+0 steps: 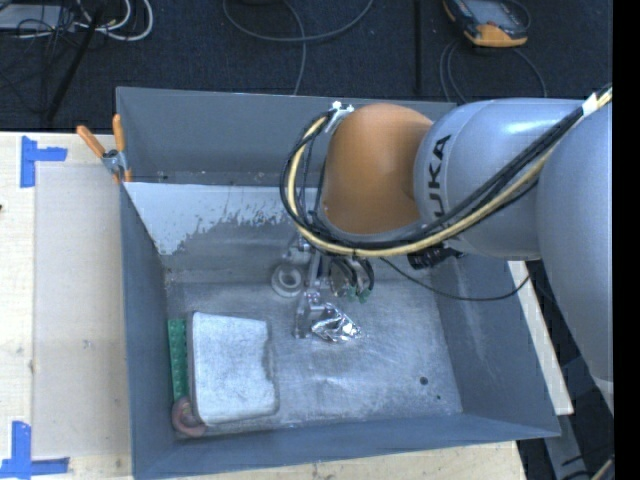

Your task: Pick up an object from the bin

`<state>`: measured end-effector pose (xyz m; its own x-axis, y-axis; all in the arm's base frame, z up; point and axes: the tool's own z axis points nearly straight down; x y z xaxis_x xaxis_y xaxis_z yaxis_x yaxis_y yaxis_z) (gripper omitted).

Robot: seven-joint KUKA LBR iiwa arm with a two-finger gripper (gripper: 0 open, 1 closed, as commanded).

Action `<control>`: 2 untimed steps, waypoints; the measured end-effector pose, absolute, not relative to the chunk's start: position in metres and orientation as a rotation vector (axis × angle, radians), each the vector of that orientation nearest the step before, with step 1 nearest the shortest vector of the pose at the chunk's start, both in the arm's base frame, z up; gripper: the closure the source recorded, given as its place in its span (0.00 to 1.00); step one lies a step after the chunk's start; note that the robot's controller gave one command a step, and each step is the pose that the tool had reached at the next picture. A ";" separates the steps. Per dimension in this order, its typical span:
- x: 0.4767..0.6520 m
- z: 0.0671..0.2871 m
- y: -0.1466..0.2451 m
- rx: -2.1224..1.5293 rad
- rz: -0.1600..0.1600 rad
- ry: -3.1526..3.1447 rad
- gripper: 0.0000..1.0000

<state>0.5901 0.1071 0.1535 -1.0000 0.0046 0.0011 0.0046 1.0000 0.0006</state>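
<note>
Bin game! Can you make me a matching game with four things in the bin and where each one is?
Things:
1. white pad
2. green strip
3. crumpled silver thing
4. brownish ring

Places:
A. middle of the bin, right by the gripper
B. near left corner, at the pad's corner
C. along the white pad's left side
D. flat on the left part of the floor

Pairs: 1-D, 2-C, 3-A, 4-B
</note>
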 end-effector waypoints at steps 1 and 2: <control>0.525 0.103 0.050 -0.288 0.004 -3.121 0.00; 0.560 0.073 0.005 -0.308 -0.003 -3.129 0.00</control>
